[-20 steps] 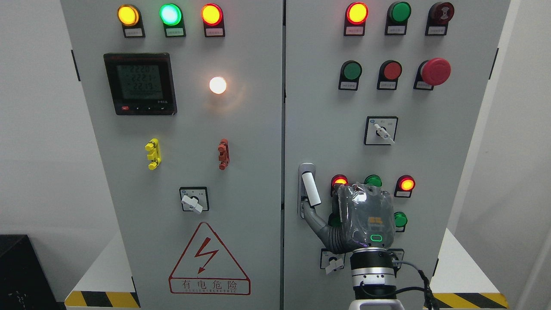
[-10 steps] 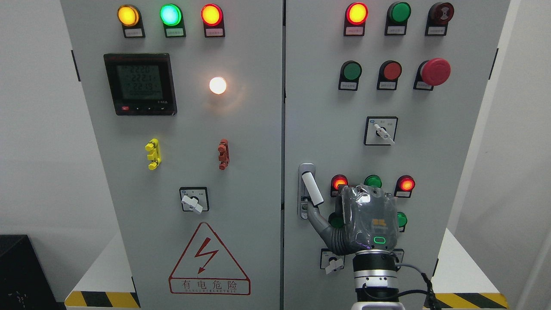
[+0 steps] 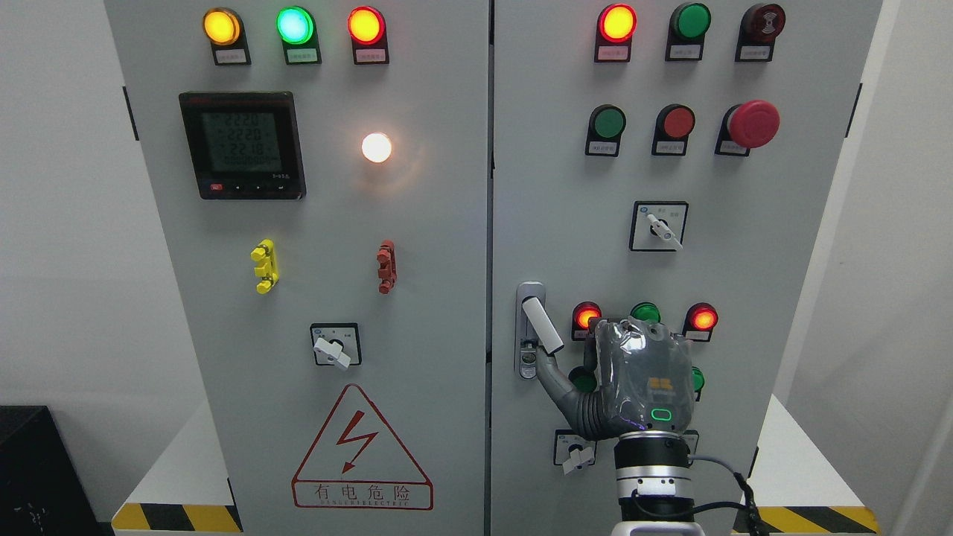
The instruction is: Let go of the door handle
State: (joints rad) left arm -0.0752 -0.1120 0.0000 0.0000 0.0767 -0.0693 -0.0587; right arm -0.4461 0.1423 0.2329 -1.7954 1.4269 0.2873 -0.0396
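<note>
Ease the right robot hand [image 3: 642, 380] to the right, pushing the door handle [image 3: 541, 324] round with the thumb, without bumping the lights just right of the handle. Swing the handle's low end further right and up. Robot hand held up flat just right of the handle, holding nothing. Thumb stretched out, tip right under the handle's low end; touching or not, hard to tell.

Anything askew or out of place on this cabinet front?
Yes: the white door handle on the right door sits tilted out of its vertical housing, lower end swung right. The right hand is just beside it. Nothing looks damaged.
</note>
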